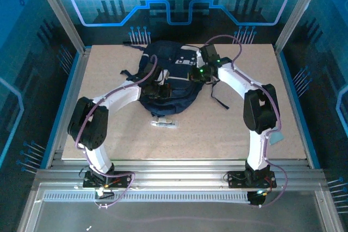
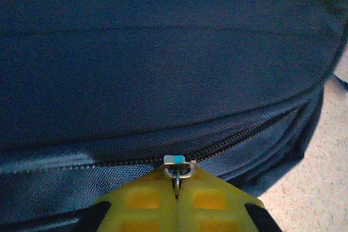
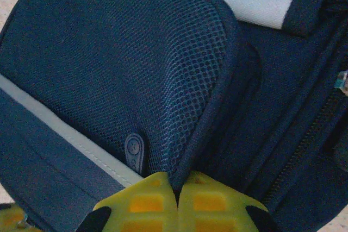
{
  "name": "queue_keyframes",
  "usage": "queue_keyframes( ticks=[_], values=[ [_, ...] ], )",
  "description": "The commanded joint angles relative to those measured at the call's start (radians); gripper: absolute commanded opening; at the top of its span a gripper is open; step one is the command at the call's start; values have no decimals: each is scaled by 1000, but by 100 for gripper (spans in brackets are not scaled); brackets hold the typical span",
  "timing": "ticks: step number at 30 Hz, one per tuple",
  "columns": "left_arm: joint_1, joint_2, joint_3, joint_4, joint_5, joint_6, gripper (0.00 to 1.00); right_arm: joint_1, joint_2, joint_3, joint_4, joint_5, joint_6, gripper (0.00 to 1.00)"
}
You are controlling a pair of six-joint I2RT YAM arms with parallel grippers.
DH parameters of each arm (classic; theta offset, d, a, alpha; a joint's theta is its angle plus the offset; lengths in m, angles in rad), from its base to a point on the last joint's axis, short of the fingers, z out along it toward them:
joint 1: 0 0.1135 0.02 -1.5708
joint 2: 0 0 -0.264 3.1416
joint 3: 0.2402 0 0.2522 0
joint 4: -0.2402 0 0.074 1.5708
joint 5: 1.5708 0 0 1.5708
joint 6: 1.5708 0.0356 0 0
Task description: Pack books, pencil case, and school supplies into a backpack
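Observation:
The navy-blue backpack [image 1: 168,82] lies in the middle of the table with both arms reaching over it. My left gripper [image 2: 176,184] is shut on the metal zipper pull [image 2: 178,171] at the backpack's [image 2: 163,69] front seam, and the zipper teeth run off to either side. My right gripper [image 3: 178,187] is shut on a fold of the backpack's [image 3: 261,134] fabric, at the edge of its mesh pocket [image 3: 136,69]. A small pale oblong school supplies item [image 1: 165,124] lies on the table just in front of the backpack. The books and the pencil case are hidden.
The beige table top [image 1: 109,74] has bare room left, right and in front of the backpack. A dark strap [image 1: 220,101] trails off the backpack's right side. A pale tag [image 1: 277,137] lies by the right arm near the table's right edge.

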Motion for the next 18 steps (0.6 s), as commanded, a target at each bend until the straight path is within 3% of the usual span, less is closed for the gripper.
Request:
queue_keyframes(
  ticks=[1,2,4,8,11,18],
  values=[
    [-58,11,60,-175,72,90,0,-64,36,94,-3,59,-58,0],
    [-78,17,80,-178,69,79,0,-68,46,109,-6,47,-42,0],
    [-100,38,114,-164,91,37,0,-67,49,124,-6,15,-21,15],
    [-128,86,197,-113,143,-51,0,-74,-32,21,75,13,46,57],
    [-137,131,263,-79,146,-90,0,-88,-138,-100,134,31,101,65],
    [-140,225,398,-76,160,-95,0,-105,-333,-321,159,34,212,69]
  ],
)
